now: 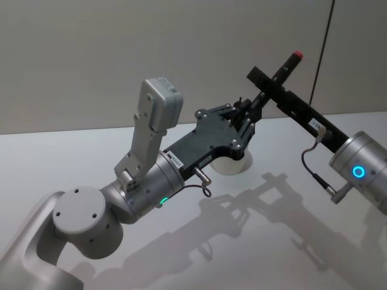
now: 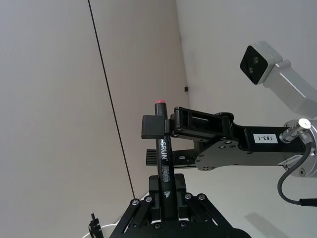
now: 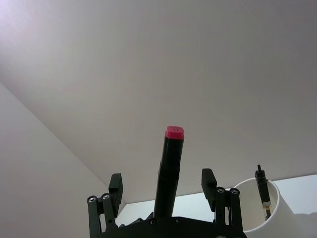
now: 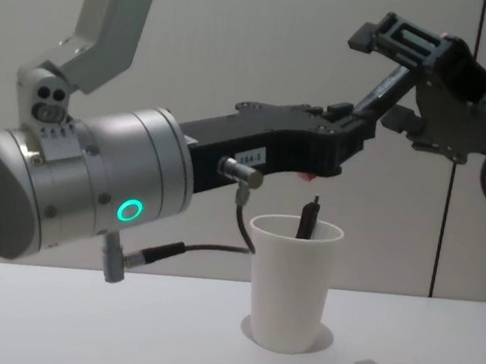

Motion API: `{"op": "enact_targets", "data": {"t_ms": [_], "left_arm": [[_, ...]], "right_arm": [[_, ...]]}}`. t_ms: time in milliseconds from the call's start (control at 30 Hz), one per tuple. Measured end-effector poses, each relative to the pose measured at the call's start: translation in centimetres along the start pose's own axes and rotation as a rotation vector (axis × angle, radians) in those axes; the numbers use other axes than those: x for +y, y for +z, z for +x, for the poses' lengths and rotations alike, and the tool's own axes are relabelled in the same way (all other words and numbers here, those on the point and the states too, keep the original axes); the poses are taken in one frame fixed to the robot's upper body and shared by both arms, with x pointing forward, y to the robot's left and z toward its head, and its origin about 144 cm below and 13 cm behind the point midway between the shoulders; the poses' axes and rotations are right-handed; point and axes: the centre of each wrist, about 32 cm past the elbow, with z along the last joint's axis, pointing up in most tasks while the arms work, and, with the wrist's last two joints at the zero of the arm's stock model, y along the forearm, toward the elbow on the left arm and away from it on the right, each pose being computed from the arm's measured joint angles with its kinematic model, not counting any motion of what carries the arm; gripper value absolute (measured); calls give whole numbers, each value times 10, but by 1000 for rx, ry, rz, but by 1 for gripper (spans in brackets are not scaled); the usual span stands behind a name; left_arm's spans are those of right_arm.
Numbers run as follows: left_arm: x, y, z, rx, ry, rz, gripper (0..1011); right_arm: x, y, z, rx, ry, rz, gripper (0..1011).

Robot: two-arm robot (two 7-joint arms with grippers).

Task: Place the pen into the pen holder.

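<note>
Both pincers meet above the pen holder (image 4: pixel 291 284): left pincer (image 2: pixel 166 191) pinching the pen (image 2: pixel 164 173), right pincer (image 3: pixel 163 191) spread, seemingly.

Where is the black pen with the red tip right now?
The pen is up in the air in the head view, right of centre, above the white pen holder. The left claw grips its lower end and the open right claw brackets it.

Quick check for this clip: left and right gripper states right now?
Left gripper: shut on the pen, gripping its lower end.
Right gripper: open, fingers straddling the pen without touching it.
</note>
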Motion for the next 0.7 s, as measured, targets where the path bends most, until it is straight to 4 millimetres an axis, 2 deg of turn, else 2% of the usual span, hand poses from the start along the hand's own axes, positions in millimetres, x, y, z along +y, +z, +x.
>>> {"op": "enact_targets", "data": {"t_ms": [433, 633, 700], "left_arm": [[0, 0, 0, 0, 0, 0, 177], [0, 0, 0, 0, 0, 0, 176], [0, 0, 0, 0, 0, 0, 177]], "right_arm": [[1, 1, 0, 2, 4, 1, 996], [1, 1, 0, 2, 4, 1, 861], [2, 1, 0, 2, 4, 1, 785]]}}
